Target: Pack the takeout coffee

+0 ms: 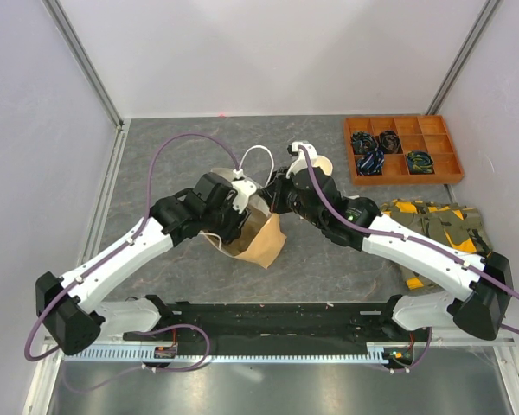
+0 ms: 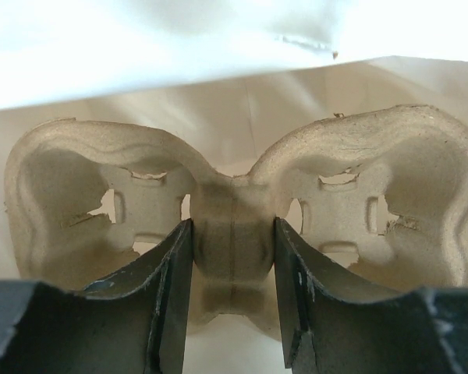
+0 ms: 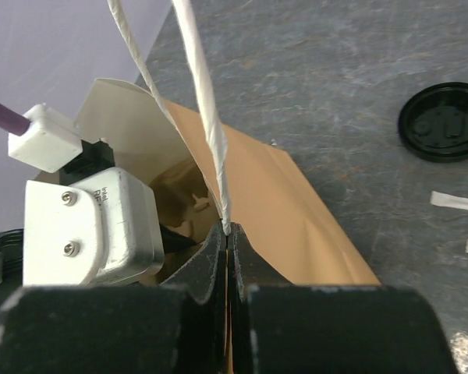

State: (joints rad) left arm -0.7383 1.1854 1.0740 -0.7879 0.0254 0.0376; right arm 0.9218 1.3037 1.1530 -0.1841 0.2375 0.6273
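Carrier going in bag, no cups in it yet.
L gripper (image 2: 232,227) pinches empty carrier (image 2: 374,156) at its middle, long way across jaws, inside bag (image 1: 264,244) mid worktop (image 1: 199,138); R gripper (image 3: 228,234) clamps bag rim; cup (image 1: 323,164), lid (image 3: 443,121) sit past it, toward far edge.

A carrier (image 2: 234,234) is sitting between the left fingers (image 2: 164,312), inside a bag (image 3: 296,226). Its handle (image 3: 207,117) is sticking up from the right fingers (image 3: 210,265), and 2 strips (image 3: 456,202) are lying to their right.
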